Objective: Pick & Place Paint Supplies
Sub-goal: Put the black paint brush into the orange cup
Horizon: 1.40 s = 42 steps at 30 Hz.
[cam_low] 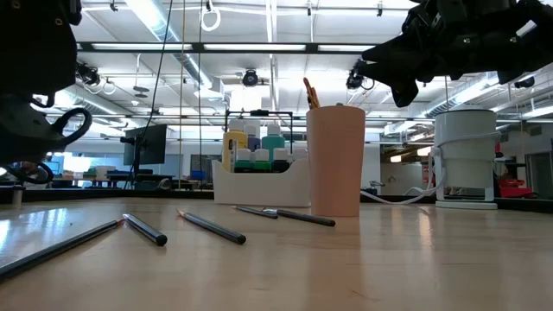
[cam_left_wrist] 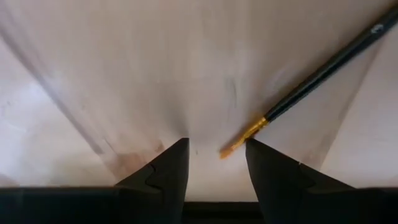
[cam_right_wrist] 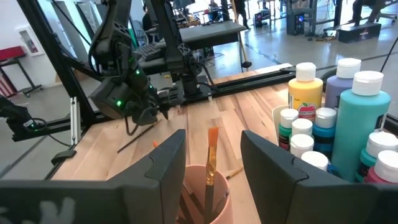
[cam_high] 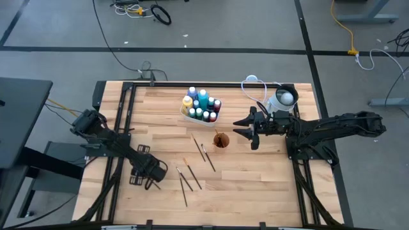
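Several thin dark-handled brushes (cam_high: 192, 172) lie flat on the wooden table. My left gripper (cam_left_wrist: 216, 149) points down over one of them, open. Its fingertips stand on either side of that brush's orange bristle tip (cam_left_wrist: 230, 151), and the dark handle (cam_left_wrist: 323, 68) runs away from them. A tan cup (cam_high: 220, 140) holds upright brushes (cam_right_wrist: 211, 155). My right gripper (cam_right_wrist: 211, 158) hovers level to the right of the cup and higher than it, open and holding nothing. Small white-capped paint bottles (cam_high: 201, 105) stand in a white tray (cam_high: 186, 114) near the far edge.
A white-and-grey round container (cam_high: 282, 99) with a cable stands at the far right, behind my right arm. Bare wood lies between the loose brushes and the near edge. In the low view the cup (cam_low: 335, 160) stands in front of the tray (cam_low: 259, 183).
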Motion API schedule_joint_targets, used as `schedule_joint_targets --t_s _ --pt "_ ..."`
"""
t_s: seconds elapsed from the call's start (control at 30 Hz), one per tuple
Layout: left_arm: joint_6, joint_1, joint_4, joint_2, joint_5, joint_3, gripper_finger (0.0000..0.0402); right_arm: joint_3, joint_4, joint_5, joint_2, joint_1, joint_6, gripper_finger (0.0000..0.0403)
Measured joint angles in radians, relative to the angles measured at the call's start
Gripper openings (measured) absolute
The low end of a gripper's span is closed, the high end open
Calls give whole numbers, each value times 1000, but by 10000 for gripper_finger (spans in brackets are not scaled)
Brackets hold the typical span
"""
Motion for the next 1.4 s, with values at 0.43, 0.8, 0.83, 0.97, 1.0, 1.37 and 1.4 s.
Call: schedule_joint_targets --t_s 0.43,0.8,0.83,0.97,1.0,1.37,1.4 --pt "32 -20 35 0 18 0 23 0 0 0 0 0 0 158" --pt "125 -19 -16 2 -150 122 4 0 3 0 0 0 0 158" --pt "152 -19 -35 2 -195 154 4 0 6 0 0 0 0 158" --pt "249 -20 -107 2 -382 290 3 0 17 0 0 0 0 158" --pt "277 -20 -115 2 -419 317 3 0 19 0 0 0 0 158" --pt "672 -18 -3 2 -1114 442 2 0 93 -15 0 0 173 158" --pt "738 -17 32 2 -1189 442 2 0 97 -24 0 1 187 158"
